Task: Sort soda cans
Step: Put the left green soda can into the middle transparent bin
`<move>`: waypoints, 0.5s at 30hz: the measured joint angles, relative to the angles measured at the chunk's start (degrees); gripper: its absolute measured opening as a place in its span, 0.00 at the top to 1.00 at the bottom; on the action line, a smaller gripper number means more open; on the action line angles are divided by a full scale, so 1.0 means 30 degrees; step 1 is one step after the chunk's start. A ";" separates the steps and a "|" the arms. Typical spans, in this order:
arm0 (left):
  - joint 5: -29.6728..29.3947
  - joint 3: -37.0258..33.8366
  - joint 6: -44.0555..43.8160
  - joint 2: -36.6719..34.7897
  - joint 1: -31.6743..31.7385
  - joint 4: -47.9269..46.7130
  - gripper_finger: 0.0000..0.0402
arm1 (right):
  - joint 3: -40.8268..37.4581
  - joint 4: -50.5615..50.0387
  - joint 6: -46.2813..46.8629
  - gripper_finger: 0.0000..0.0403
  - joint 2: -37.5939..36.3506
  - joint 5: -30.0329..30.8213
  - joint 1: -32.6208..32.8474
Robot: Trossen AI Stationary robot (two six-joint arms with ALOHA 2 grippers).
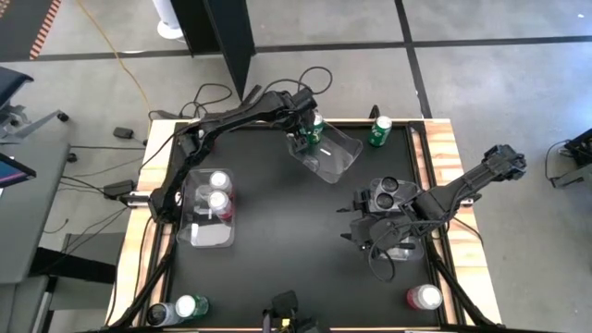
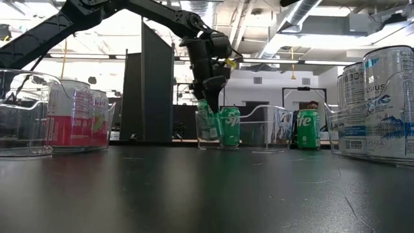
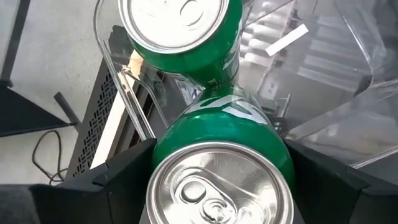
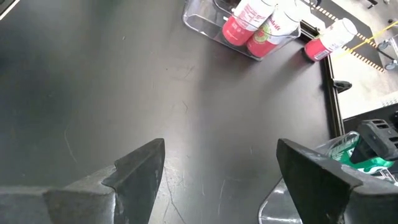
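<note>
High view: left tool [image 1: 309, 132] is at the far clear bin [image 1: 335, 153], holding a green can [image 1: 314, 130] at the bin's far-left corner. Step in hand looks like placing green into that bin.

Left wrist view shows the fingers [image 3: 121, 171] clamped on the can's sides, a second green can [image 3: 180, 31] already in the bin just ahead, touching or nearly so. Low view: held can [image 2: 206, 120] tilts, bottom inside the bin.

Next move, my guess: lower until it seats upright, part the fingers, lift straight out without clipping the neighbour.

Right tool [image 1: 377, 233] hovers over the surface [image 1: 277, 231] beside the right bin [image 1: 390, 192] of silver cans, fingers apart, empty.

Still loose: green can [image 1: 380, 131] at the far edge, red can [image 1: 424, 297] near right, silver can [image 1: 161, 314] plus green can [image 1: 191, 306] near left. Left bin [image 1: 197, 231] holds two red cans [image 1: 218, 192].
</note>
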 joint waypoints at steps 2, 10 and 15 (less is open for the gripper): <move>0.0006 0.0000 0.0000 0.0000 0.0013 0.0099 0.22 | 0.0000 0.0003 0.0004 0.18 0.0000 0.0000 0.0000; 0.0006 0.0000 -0.0007 0.0000 0.0006 0.1195 0.22 | 0.0000 0.0000 0.0015 0.18 0.0000 -0.0003 0.0000; -0.0079 0.0000 -0.0053 0.0000 0.0009 0.1292 0.21 | 0.0000 -0.0029 0.0123 0.18 0.0000 -0.0007 0.0000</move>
